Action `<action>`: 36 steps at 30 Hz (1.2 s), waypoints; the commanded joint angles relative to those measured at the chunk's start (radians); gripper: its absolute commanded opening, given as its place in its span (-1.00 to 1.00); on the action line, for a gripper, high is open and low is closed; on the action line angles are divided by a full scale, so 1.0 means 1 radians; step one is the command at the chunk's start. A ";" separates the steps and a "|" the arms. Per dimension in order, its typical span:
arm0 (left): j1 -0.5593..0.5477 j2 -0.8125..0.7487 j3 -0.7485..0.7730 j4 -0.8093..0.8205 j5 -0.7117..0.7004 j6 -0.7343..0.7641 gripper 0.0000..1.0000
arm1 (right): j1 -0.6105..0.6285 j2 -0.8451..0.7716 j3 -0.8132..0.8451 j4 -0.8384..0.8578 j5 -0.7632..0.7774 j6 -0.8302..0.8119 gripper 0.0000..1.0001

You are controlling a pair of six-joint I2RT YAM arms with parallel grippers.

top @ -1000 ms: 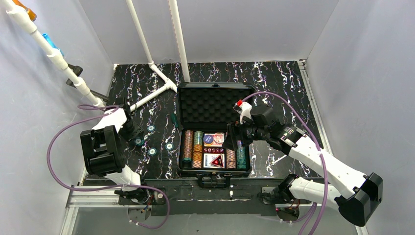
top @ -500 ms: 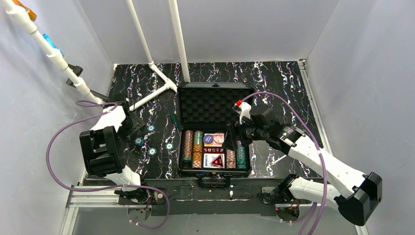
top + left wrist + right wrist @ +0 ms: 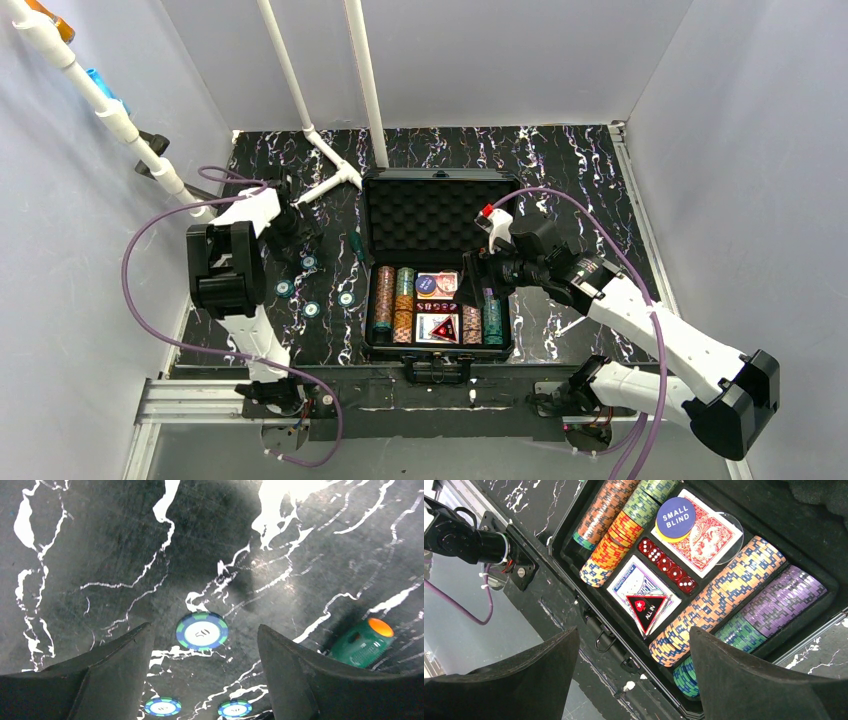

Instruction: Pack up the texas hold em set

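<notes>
The black case [image 3: 372,262] lies open mid-table, its foam lid [image 3: 440,212] tilted back. Inside are rows of striped chips [image 3: 719,602], two card decks [image 3: 704,535], red dice [image 3: 666,565], a red triangle piece [image 3: 646,608] and a blue "small blind" button [image 3: 675,512]. Several loose blue-green chips [image 3: 312,309] lie on the table left of the case. One chip [image 3: 202,631] lies flat beneath my left gripper [image 3: 204,626] [image 3: 303,222], which is open and holds nothing. My right gripper [image 3: 634,629] [image 3: 481,276] hovers open over the case's near right corner, also holding nothing.
A green-handled tool [image 3: 364,642] [image 3: 354,245] lies beside the case's left edge. White pipes [image 3: 300,85] run across the far left of the table. The case handle [image 3: 611,640] faces the near table edge. Grey walls enclose the table.
My left arm has moved farther in over the table and slightly toward the centre. The loose chips lie where they were. The right arm has not moved.
</notes>
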 commanded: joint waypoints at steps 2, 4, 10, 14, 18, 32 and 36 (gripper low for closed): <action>0.002 0.028 0.045 -0.056 0.004 0.033 0.44 | -0.007 -0.016 0.010 0.014 0.001 -0.003 0.74; -0.002 0.038 0.040 -0.053 0.004 0.032 0.39 | -0.007 -0.013 0.011 0.015 0.001 -0.003 0.74; -0.020 0.060 0.029 -0.068 -0.021 0.017 0.20 | -0.008 -0.007 0.020 0.010 0.001 -0.011 0.74; -0.031 0.059 0.005 -0.067 -0.031 0.004 0.13 | -0.009 -0.008 0.020 0.009 0.003 -0.013 0.74; -0.043 0.067 -0.005 -0.075 -0.059 0.005 0.12 | -0.009 -0.009 0.020 0.008 0.004 -0.015 0.74; -0.044 0.056 -0.015 -0.087 -0.108 0.026 -0.31 | -0.009 -0.006 0.017 0.017 -0.006 -0.006 0.74; -0.044 0.014 0.001 -0.103 -0.123 0.043 -0.45 | -0.009 -0.008 0.016 0.017 -0.006 -0.002 0.74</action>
